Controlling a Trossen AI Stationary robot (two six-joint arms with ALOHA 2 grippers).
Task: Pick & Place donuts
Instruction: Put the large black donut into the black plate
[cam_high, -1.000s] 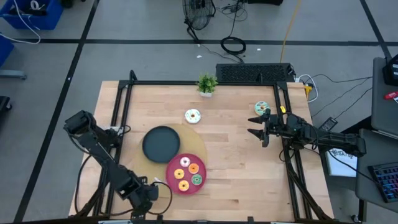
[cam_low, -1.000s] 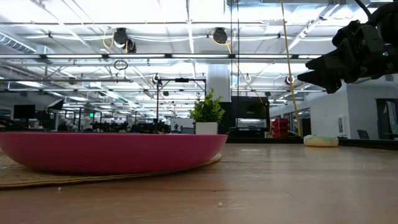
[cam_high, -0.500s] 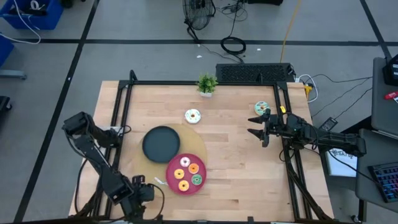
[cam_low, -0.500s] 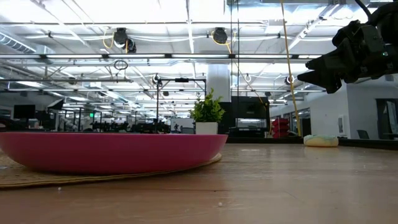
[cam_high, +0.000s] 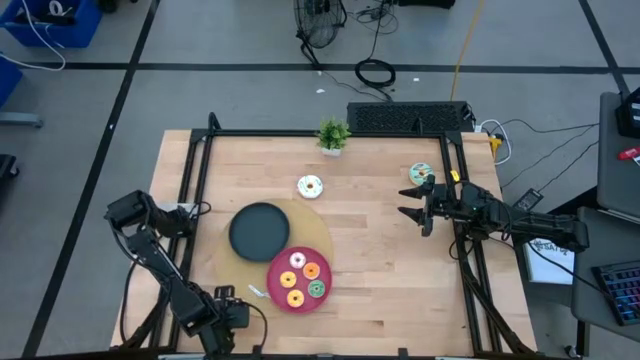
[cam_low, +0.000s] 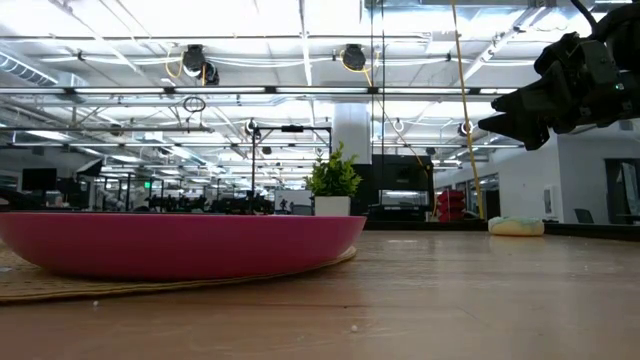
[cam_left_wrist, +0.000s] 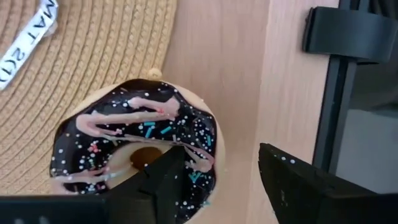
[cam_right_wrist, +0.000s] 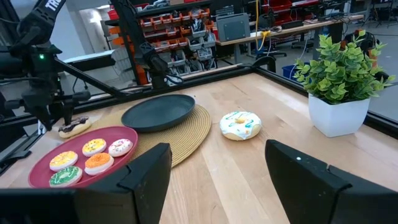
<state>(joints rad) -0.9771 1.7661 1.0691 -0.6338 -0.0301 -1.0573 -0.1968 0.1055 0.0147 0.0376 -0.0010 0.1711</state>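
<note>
1. Pink plate (cam_high: 285, 268): five donuts (cam_high: 303, 277) on it, beyond the right gripper's (cam_right_wrist: 217, 171) spread, empty fingers.
2. Left gripper (cam_left_wrist: 214, 177): open; one finger (cam_left_wrist: 165, 183) over the chocolate donut (cam_left_wrist: 134, 155), other beside it.

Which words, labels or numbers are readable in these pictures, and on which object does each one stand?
"MAT 2(": partial black letters on a white tag lying on the woven straw mat, seen in the left wrist view; the rest is cut off.
Red label on a device at the right edge of the high view: too small to read.
Shelves and signs in the room behind: too blurred to read.
White letters on the black arm at the top left of the right wrist view: partly cut off.
</note>
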